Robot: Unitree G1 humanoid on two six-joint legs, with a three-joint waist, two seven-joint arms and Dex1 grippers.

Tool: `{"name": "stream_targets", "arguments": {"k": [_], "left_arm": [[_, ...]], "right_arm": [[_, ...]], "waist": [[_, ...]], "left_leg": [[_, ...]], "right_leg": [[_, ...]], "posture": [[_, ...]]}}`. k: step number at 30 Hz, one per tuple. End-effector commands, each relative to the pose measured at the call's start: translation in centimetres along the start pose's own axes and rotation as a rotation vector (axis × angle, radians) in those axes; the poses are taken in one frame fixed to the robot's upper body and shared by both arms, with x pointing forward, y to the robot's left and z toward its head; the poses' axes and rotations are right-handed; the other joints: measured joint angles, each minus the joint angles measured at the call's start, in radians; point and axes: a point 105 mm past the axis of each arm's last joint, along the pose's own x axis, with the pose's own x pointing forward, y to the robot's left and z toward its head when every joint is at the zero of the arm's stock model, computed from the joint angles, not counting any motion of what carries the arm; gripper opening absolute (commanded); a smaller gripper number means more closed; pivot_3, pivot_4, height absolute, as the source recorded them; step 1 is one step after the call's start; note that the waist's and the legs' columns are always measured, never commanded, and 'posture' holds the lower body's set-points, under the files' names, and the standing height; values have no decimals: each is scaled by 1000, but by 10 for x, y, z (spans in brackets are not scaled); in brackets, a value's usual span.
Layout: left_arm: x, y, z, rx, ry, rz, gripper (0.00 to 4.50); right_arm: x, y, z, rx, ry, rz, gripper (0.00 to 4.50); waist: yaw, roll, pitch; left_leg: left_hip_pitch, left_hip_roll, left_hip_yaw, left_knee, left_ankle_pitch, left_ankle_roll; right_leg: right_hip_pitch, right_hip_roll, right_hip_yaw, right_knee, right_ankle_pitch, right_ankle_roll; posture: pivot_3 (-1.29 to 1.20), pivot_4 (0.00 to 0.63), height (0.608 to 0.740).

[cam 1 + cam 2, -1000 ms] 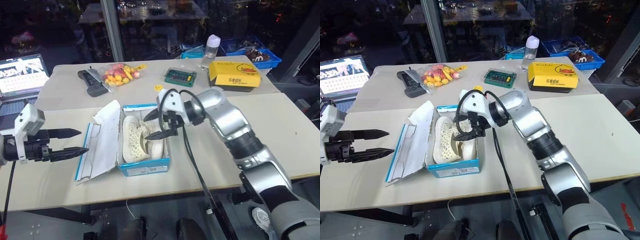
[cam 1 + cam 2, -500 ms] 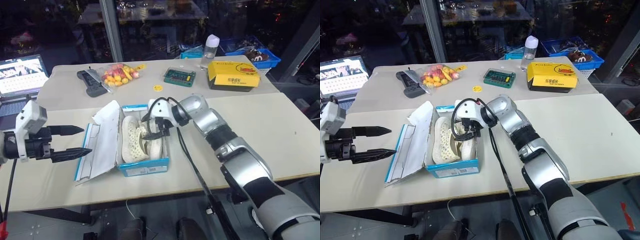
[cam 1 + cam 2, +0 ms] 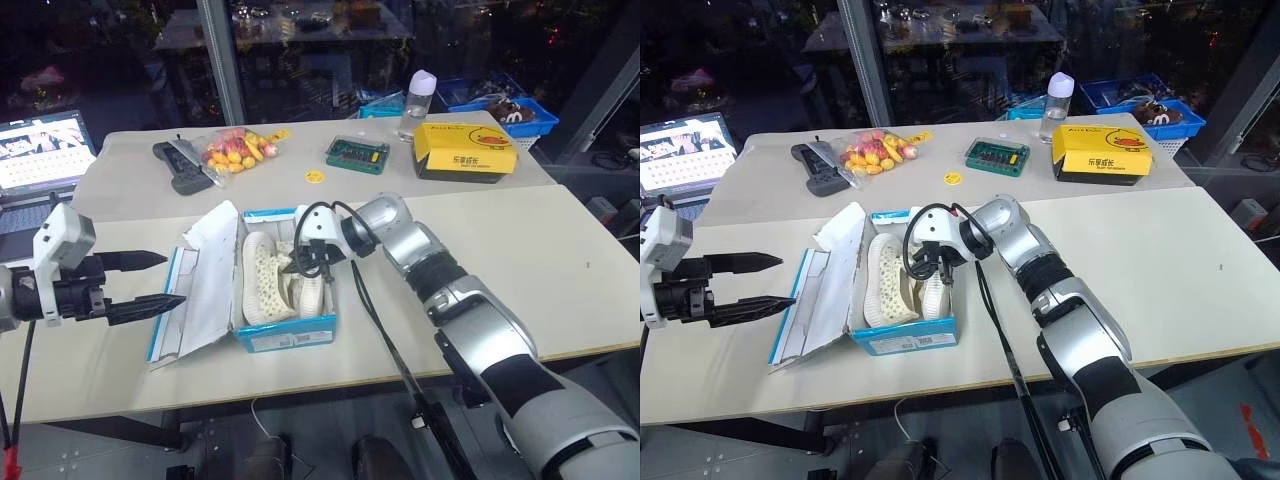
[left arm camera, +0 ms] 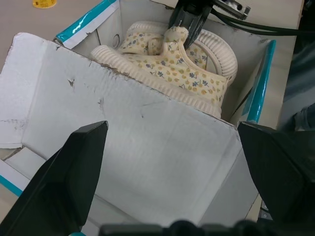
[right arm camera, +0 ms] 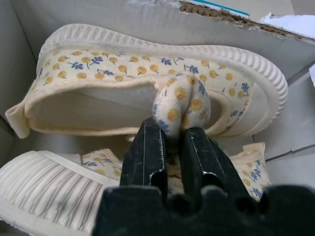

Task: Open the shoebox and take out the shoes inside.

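Observation:
The blue shoebox [image 3: 286,338] stands open on the near table, its white-lined lid [image 3: 207,288] folded out to the left. Inside lie the two cream shoes [image 3: 262,282], printed with small flowers, side by side. My right gripper [image 5: 171,132] reaches down into the box between them and is shut on a fabric strap [image 5: 180,100] of one shoe. From the left wrist view the same pinch shows at the strap [image 4: 173,35]. My left gripper [image 3: 172,278] hovers open just left of the lid, pointing toward the box, with nothing between its fingers [image 4: 73,173].
On the far table are a yellow duck-print box [image 3: 467,150], a bottle [image 3: 419,100], a green case [image 3: 358,153], a bag of colourful pieces [image 3: 235,150], a black device [image 3: 185,165] and a yellow disc [image 3: 314,176]. A laptop [image 3: 45,150] sits far left. A black cable hangs from my right arm.
My right gripper dropped into the box between the shoes and closed on a shoe strap. The left gripper stayed where it was, open.

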Motion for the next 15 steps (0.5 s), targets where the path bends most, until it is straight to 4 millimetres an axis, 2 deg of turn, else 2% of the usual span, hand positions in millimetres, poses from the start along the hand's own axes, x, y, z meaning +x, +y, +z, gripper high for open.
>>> {"name": "stream_targets", "arguments": {"k": [1,4,9,15], "left_arm": [[-2,2,9,47,-14,25,4500],[-1,2,8,50,-11,26,4500],[0,-1,7,46,-12,20,4500],[1,0,6,43,-7,18,4500]], "right_arm": [[-14,-19,28,-28,-86,-88,346],[-32,-34,59,13,-216,-163,346],[-65,-47,96,49,-366,-256,346],[-73,-39,104,58,-384,-272,346]], "waist": [[0,0,0],[0,0,0],[-1,0,0],[0,0,0]], "left_leg": [[0,0,0,0,0,0],[0,0,0,0,0,0],[-4,0,0,0,0,0],[-4,0,0,-1,-1,-1]], "right_leg": [[0,0,0,0,0,0],[-1,0,0,0,0,0],[-4,0,1,0,0,0],[-5,0,1,0,0,0]], "posture": [[0,150,740],[0,150,740],[0,150,740],[0,150,740]]}}
